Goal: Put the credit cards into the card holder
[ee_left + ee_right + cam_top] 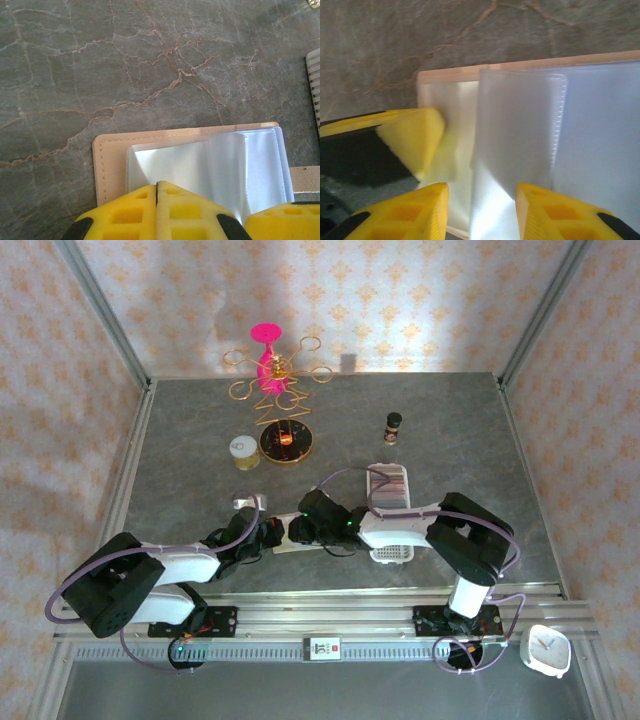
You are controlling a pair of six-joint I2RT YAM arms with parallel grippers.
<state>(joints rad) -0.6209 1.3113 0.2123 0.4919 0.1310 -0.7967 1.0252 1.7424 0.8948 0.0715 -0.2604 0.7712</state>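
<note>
From above, the card holder [284, 539] is seen lying open on the grey table [200, 440]. The left gripper [262, 533] is set at its left side and the right gripper [302, 530] at its right side. The credit cards [388, 480] are found to the right of the card holder and farther back, lined up in the far end of a white tray [392, 555]. A gold wire stand [272, 390], a small jar [243, 452] and a dark bottle [393, 427] are placed well behind the card holder.

In the left wrist view, the card holder [112, 160] is shown opened flat, with clear sleeves [200, 170] spread across its beige cover. The jaws of the left gripper [157, 210] are pressed together with no gap, at the near edge of the sleeves. Whether a sleeve is pinched cannot be told.

In the right wrist view, the right gripper [481, 200] is seen over the card holder [450, 75] with its jaws parted a moderate way. A clear sleeve is seen in the gap, and nothing is gripped. A yellow pad [412, 137] of the left arm is laid on the card holder's left inner face.
</note>
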